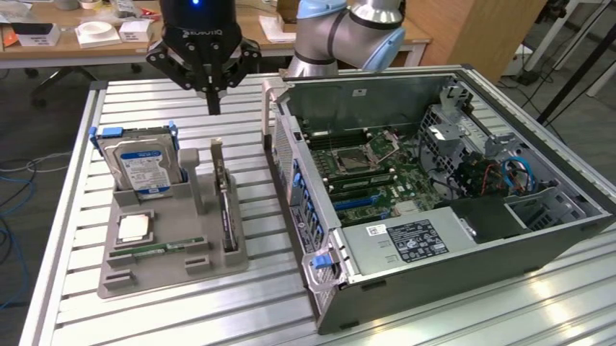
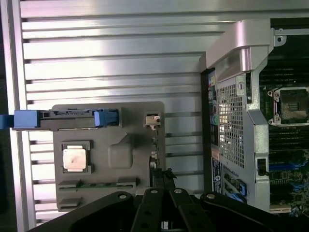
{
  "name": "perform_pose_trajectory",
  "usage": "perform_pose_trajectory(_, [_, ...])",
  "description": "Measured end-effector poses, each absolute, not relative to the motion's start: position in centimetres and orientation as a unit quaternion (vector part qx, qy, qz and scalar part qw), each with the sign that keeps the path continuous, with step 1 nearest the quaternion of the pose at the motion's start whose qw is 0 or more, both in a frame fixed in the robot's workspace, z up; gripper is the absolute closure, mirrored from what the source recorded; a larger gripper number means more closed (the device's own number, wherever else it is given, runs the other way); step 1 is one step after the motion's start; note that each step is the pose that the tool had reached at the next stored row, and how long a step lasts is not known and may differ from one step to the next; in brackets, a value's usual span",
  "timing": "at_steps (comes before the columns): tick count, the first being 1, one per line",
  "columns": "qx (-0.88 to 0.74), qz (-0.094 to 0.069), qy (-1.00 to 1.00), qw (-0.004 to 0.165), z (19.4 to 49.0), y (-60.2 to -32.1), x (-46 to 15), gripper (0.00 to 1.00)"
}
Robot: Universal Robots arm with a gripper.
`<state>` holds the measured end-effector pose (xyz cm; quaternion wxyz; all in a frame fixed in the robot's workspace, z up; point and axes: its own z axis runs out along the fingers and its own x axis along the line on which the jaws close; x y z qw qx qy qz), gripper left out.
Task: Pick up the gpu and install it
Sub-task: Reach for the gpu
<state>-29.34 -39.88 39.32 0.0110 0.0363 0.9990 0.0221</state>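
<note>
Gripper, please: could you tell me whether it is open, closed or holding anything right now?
Gripper: closed, holding nothing; it hangs above the table, apart from the gpu standing in the grey tray.

Closed gripper near the gpu

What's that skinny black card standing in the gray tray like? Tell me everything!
The gpu is a thin, near-black circuit card with a silver metal bracket at one end. It stands upright on its long edge in a slot of the gray tray. Only the tray touches it; the gripper hangs apart from it.
</note>
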Motion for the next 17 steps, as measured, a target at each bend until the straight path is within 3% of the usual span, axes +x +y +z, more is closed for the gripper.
perform_pose_trajectory(17, [0.036, 0.022, 0.999, 0.011, 39.32, -39.88, -29.95, 0.89])
